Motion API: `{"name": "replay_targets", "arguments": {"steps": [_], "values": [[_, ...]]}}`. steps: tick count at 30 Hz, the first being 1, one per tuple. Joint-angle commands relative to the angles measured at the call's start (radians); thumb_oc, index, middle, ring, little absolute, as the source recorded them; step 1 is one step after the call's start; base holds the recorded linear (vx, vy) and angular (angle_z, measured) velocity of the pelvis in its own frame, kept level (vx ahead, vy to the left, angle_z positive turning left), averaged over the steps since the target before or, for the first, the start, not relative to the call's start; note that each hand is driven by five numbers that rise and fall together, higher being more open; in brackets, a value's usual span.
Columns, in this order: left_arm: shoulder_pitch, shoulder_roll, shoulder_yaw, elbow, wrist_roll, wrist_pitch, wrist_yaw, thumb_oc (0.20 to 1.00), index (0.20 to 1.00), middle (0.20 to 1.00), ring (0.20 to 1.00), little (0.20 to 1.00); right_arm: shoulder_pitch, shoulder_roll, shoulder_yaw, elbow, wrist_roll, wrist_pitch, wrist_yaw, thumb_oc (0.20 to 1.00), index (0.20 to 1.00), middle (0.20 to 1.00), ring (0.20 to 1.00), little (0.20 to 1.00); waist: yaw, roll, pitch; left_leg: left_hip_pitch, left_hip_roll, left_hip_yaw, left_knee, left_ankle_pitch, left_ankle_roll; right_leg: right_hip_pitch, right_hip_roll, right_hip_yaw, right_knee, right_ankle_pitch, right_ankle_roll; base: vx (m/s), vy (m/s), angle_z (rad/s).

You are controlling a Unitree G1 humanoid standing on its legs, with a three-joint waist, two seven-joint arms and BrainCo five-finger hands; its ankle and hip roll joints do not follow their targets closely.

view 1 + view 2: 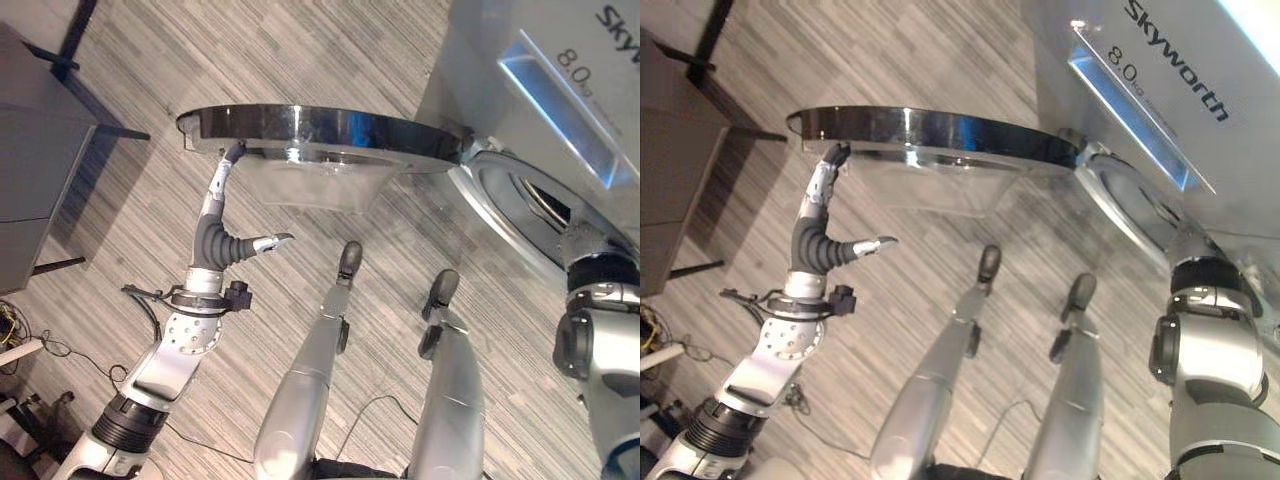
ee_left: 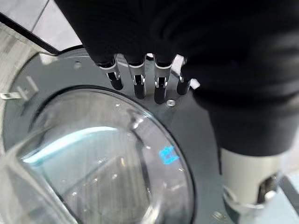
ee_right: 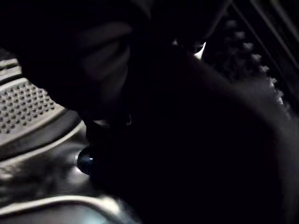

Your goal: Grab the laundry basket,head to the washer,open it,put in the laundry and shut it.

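The washer (image 1: 560, 90) is sitting in the upper right of the head views, and its door (image 1: 320, 135) is swinging wide open, stretching flat across the upper middle of the frame like a chrome tray. The left hand (image 1: 222, 215) is reaching up from the lower left, fingers straight, their dark tips (image 2: 140, 91) resting on the grey inner face of the door just beside the glass bowl (image 2: 103, 163). Thumb is sticking out to the side, gripping nothing, so that hand is relaxed and simply pressing.

Over on the right edge, the right arm is going into the drum opening (image 1: 540, 205). The right wrist view is showing perforated metal (image 3: 28, 109) and a lot of dark, which could be cloth or just shadow. I cannot tell whether the right hand is clenched or loose in there. Laundry, if any, is presumably inside with it, but I cannot confirm that.

As for handling: the door is looking stiff and fairly heavy, riding on its hinge by the washer, so it should be swinging rather than lifting. The chrome rim and glass are looking slippery; a flat push near the outer edge, far from the hinge, is probably the best purchase. The glass deserves a gentle shove, not a slam.
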Motion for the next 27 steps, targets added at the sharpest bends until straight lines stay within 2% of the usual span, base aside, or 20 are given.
{"name": "replay_targets", "arguments": {"steps": [1, 2, 4, 6, 9, 10, 11, 12, 14, 18, 20, 21, 26, 27], "values": [[-0.028, -0.034, -0.028, 0.014, -0.038, -0.052, -0.012, 1.000, 1.000, 1.000, 1.000, 1.000, -0.133, -0.289, 0.224, -0.126, -0.193, 0.052, 0.013, 1.000, 1.000, 1.000, 1.000, 1.000, 0.013, 0.023, -0.030, 0.044, -0.001, 0.024, 0.003, -0.117, 0.016, 0.098, 0.016, -0.055, 0.031, -0.120, -0.040, 0.00, 0.001, 0.09], [-0.028, -0.032, -0.022, 0.016, -0.032, -0.050, -0.013, 1.000, 1.000, 1.000, 1.000, 1.000, -0.112, -0.274, 0.268, -0.165, -0.247, 0.097, 0.035, 1.000, 1.000, 1.000, 1.000, 1.000, 0.006, 0.016, -0.028, 0.047, 0.003, 0.026, 0.004, -0.118, 0.017, 0.103, 0.020, -0.055, 0.026, -0.115, -0.041, 0.00, -0.004, 0.07], [-0.031, -0.032, -0.013, 0.023, -0.019, -0.038, -0.013, 1.000, 1.000, 1.000, 1.000, 1.000, -0.053, -0.196, 0.275, -0.242, -0.320, 0.139, 0.023, 1.000, 1.000, 1.000, 1.000, 1.000, -0.011, 0.000, -0.023, 0.053, 0.011, 0.027, 0.005, -0.121, 0.020, 0.119, 0.027, -0.061, 0.005, -0.102, -0.041, 0.00, -0.007, 0.02], [-0.037, -0.035, -0.008, 0.044, -0.005, -0.020, -0.003, 1.000, 1.000, 1.000, 1.000, 1.000, 0.054, -0.054, 0.224, -0.344, -0.402, 0.140, -0.023, 1.000, 1.000, 1.000, 1.000, 1.000, -0.025, -0.013, -0.019, 0.069, 0.016, 0.027, 0.000, -0.121, 0.022, 0.144, 0.031, -0.069, -0.021, -0.086, -0.038, 0.00, 0.006, -0.05], [-0.043, -0.046, -0.002, 0.058, 0.015, -0.023, 0.006, 1.000, 1.000, 1.000, 1.000, 1.000, 0.223, 0.154, 0.154, -0.463, -0.480, 0.093, -0.047, 1.000, 1.000, 1.000, 1.000, 1.000, -0.037, -0.021, -0.015, 0.098, 0.019, 0.028, -0.016, -0.117, 0.025, 0.180, 0.033, -0.073, -0.058, -0.067, -0.033, -0.02, 0.043, -0.01], [-0.036, -0.044, 0.002, 0.058, 0.025, -0.027, 0.007, 1.000, 1.000, 1.000, 1.000, 1.000, 0.280, 0.221, 0.149, -0.505, -0.492, 0.072, -0.038, 1.000, 1.000, 1.000, 1.000, 1.000, -0.038, -0.023, -0.010, 0.098, 0.022, 0.034, -0.020, -0.095, 0.029, 0.182, 0.031, -0.087, -0.071, -0.039, -0.037, 0.00, 0.038, 0.00], [-0.028, -0.039, 0.001, 0.057, 0.026, -0.028, 0.008, 1.000, 1.000, 1.000, 1.000, 1.000, 0.297, 0.232, 0.145, -0.520, -0.500, 0.077, -0.041, 1.000, 1.000, 1.000, 1.000, 1.000, -0.041, -0.032, -0.021, 0.114, 0.022, 0.028, -0.027, -0.113, 0.026, 0.198, 0.036, -0.074, -0.079, -0.054, -0.030, 0.00, 0.085, -0.01], [-0.023, -0.045, 0.005, 0.055, 0.040, -0.026, 0.012, 1.000, 1.000, 1.000, 1.000, 1.000, 0.378, 0.314, 0.176, -0.572, -0.530, 0.063, -0.011, 1.000, 1.000, 1.000, 1.000, 1.000, -0.050, -0.038, -0.018, 0.127, 0.026, 0.036, -0.039, -0.109, 0.026, 0.211, 0.034, -0.074, -0.102, -0.039, -0.025, 0.08, 0.061, -0.03], [-0.009, -0.053, 0.001, 0.060, 0.053, -0.023, 0.019, 1.000, 1.000, 1.000, 1.000, 1.000, 0.482, 0.393, 0.237, -0.617, -0.577, 0.070, 0.026, 1.000, 1.000, 1.000, 1.000, 1.000, -0.060, -0.049, -0.023, 0.150, 0.034, 0.044, -0.056, -0.103, 0.025, 0.234, 0.034, -0.075, -0.134, -0.021, -0.018, -0.01, 0.110, -0.11], [0.016, -0.063, 0.009, 0.058, 0.080, -0.023, 0.040, 1.000, 1.000, 1.000, 1.000, 1.000, 0.602, 0.452, 0.337, -0.652, -0.612, 0.084, 0.092, 1.000, 1.000, 1.000, 1.000, 1.000, -0.082, -0.068, -0.031, 0.173, 0.046, 0.059, -0.071, -0.095, 0.021, 0.266, 0.034, -0.073, -0.178, 0.008, -0.010, -0.01, 0.076, -0.14], [0.036, -0.068, 0.007, 0.068, 0.093, -0.017, 0.053, 1.000, 1.000, 1.000, 1.000, 1.000, 0.683, 0.459, 0.402, -0.665, -0.626, 0.096, 0.150, 1.000, 1.000, 1.000, 1.000, 1.000, -0.095, -0.090, -0.042, 0.194, 0.056, 0.067, -0.081, -0.092, 0.019, 0.289, 0.036, -0.071, -0.211, 0.028, -0.004, 0.01, 0.122, -0.13], [0.042, -0.072, 0.005, 0.082, 0.094, -0.015, 0.056, 1.000, 1.000, 1.000, 1.000, 1.000, 0.736, 0.485, 0.445, -0.605, -0.581, 0.110, 0.202, 1.000, 1.000, 1.000, 1.000, 1.000, -0.106, -0.109, -0.059, 0.219, 0.064, 0.074, -0.091, -0.093, 0.018, 0.318, 0.036, -0.072, -0.243, 0.046, 0.002, 0.02, 0.129, -0.25], [0.058, -0.070, 0.025, 0.104, 0.065, -0.022, 0.054, 1.000, 1.000, 1.000, 1.000, 1.000, 0.867, 0.471, 0.514, -0.550, -0.621, 0.174, 0.289, 1.000, 1.000, 1.000, 1.000, 1.000, -0.130, -0.153, -0.091, 0.272, 0.079, 0.094, -0.074, -0.127, 0.018, 0.401, 0.029, -0.075, -0.300, 0.074, 0.015, 0.02, 0.093, -0.18], [0.067, -0.066, 0.030, 0.103, 0.055, -0.024, 0.050, 1.000, 1.000, 1.000, 1.000, 1.000, 0.893, 0.465, 0.521, -0.544, -0.622, 0.183, 0.310, 1.000, 1.000, 1.000, 1.000, 1.000, -0.133, -0.163, -0.097, 0.270, 0.077, 0.101, -0.059, -0.116, 0.027, 0.412, 0.024, -0.085, -0.313, 0.103, 0.010, 0.02, 0.187, -0.06]]}}
